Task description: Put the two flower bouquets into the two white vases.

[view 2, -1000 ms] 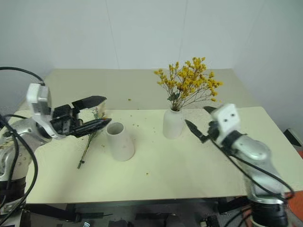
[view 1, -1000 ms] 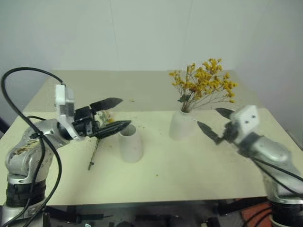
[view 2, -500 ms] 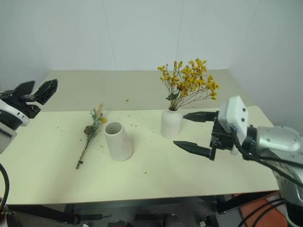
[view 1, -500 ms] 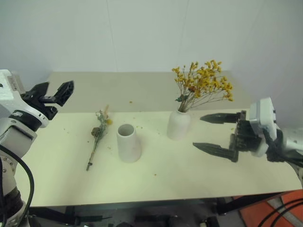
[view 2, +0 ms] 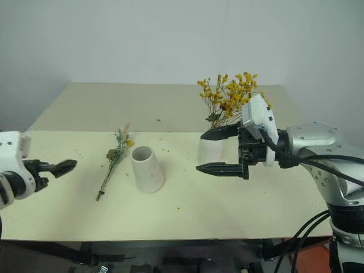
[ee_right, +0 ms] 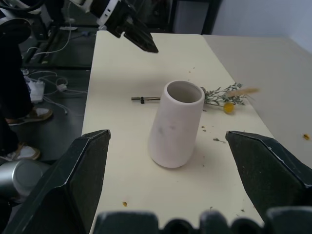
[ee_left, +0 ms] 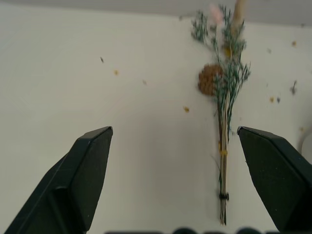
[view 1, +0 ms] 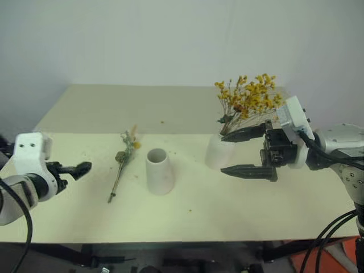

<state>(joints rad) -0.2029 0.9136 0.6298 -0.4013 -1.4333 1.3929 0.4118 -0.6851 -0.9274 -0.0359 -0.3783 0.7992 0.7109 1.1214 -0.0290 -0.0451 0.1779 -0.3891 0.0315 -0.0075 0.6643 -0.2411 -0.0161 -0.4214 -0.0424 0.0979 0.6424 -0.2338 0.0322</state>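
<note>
— Both arms have swung since a moment ago: left gripper dropped low over the table, right gripper now by the bottle vase of yellow blossoms; both gape, empty.

— 1 sparse bunch lies flat beside the tapered vase. That right finger could tip the bottle vase.

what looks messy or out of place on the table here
Small yellow-orange crumbs are scattered over the cream table, shed from the flowers. The sparse greenish dried bouquet lies flat beside the empty tapered white ceramic vase.
</note>
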